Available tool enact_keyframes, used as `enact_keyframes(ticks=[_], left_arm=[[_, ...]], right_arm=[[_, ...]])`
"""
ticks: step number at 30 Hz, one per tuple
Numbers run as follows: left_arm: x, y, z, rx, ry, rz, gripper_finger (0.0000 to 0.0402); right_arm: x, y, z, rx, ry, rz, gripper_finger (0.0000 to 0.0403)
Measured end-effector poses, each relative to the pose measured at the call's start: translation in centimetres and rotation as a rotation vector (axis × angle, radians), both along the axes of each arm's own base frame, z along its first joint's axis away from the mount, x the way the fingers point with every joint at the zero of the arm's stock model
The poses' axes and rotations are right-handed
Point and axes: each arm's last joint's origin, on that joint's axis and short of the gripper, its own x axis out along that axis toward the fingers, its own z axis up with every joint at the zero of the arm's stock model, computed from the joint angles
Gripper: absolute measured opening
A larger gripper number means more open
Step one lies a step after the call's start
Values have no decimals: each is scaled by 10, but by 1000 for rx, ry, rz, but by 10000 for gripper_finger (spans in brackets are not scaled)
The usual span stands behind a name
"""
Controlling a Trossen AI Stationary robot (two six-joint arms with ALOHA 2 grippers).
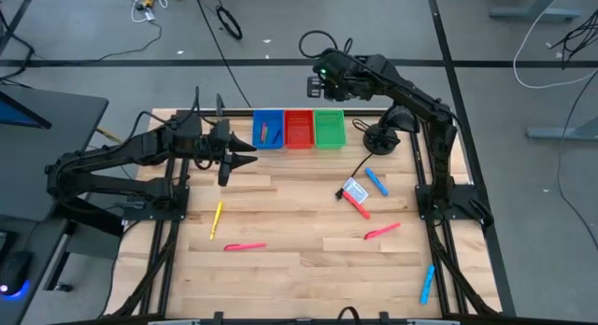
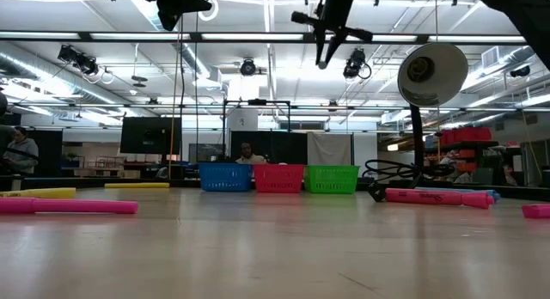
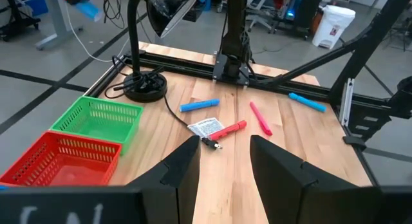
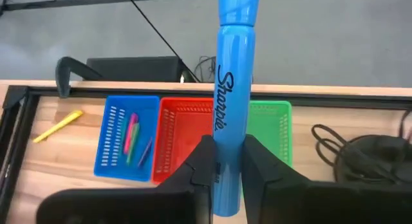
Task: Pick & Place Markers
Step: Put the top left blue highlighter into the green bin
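Your right end effector (image 4: 223, 163) is clamped on a blue marker (image 4: 233, 102), held at a slant above the far edge of the bench (image 1: 299, 269), over the red bin (image 4: 187, 137) and green bin (image 4: 277, 130). The blue bin (image 4: 129, 137) beside them already contains markers. You have others loose on the bench: a yellow marker (image 1: 217, 219), pink markers (image 1: 245, 247) and more blue ones. Your left end effector (image 3: 222, 163) hovers near the blue bin with fingers apart, holding nothing.
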Motion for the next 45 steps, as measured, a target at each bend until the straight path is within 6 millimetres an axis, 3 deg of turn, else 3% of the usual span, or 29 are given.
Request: enact_keyframes(ticks=[11, 24, 45], left_arm=[[0, 0, 1, -8, -11, 2, 142], [0, 0, 1, -9, -9, 2, 142], [0, 0, 1, -9, -8, 2, 142]], right_arm=[[22, -27, -55, 159, 154, 35, 34], [32, -54, -98, 276, 238, 64, 34], [44, -75, -167, 447, 294, 75, 34]])
